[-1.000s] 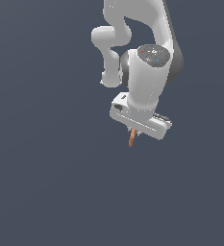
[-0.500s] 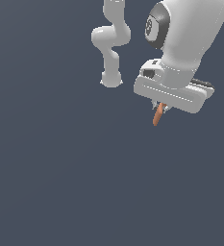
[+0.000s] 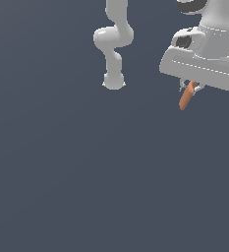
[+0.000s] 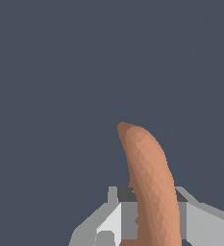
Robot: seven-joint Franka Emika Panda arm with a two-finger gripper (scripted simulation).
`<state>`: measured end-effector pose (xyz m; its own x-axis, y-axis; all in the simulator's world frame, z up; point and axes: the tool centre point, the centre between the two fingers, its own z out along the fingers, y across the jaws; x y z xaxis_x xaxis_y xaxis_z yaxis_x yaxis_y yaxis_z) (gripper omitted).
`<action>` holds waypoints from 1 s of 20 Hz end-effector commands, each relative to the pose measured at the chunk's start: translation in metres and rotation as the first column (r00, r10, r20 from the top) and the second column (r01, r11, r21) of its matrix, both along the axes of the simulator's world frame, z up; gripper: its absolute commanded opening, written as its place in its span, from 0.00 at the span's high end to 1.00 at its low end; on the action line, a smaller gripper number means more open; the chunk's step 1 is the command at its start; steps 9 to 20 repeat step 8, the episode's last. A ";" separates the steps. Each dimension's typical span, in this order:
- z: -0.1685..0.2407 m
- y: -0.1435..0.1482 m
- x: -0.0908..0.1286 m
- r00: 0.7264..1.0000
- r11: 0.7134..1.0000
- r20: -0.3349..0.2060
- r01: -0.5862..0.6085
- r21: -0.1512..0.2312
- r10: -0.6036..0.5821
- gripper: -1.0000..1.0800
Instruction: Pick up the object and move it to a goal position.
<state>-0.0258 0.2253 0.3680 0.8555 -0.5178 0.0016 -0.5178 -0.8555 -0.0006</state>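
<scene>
The object (image 3: 186, 97) is a thin, curved orange-brown piece hanging below the white gripper (image 3: 190, 87) at the upper part of the exterior view's right, well above the grey floor. Its upper end is hidden between the fingers. In the wrist view the object (image 4: 150, 182) stands out from between the two grey fingers (image 4: 117, 216), which are closed against its sides; the gripper (image 4: 152, 218) is shut on it. The gripper's wide white body (image 3: 204, 64) is partly cut off by the frame edge.
The arm's white base and lower links (image 3: 114, 47) stand at the top middle of the exterior view. A plain dark grey floor (image 3: 86, 172) fills everything else, with no other objects in sight.
The gripper with the object has moved toward the exterior view's right and looms larger than before. The object stays held between the fingers.
</scene>
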 end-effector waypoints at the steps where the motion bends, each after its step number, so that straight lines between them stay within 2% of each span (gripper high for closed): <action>1: 0.009 0.008 -0.003 1.000 1.000 -0.002 0.001 0.000 -0.001 1.00; 20: 0.016 0.014 -0.003 1.000 1.000 -0.002 0.001 0.000 -0.001 1.00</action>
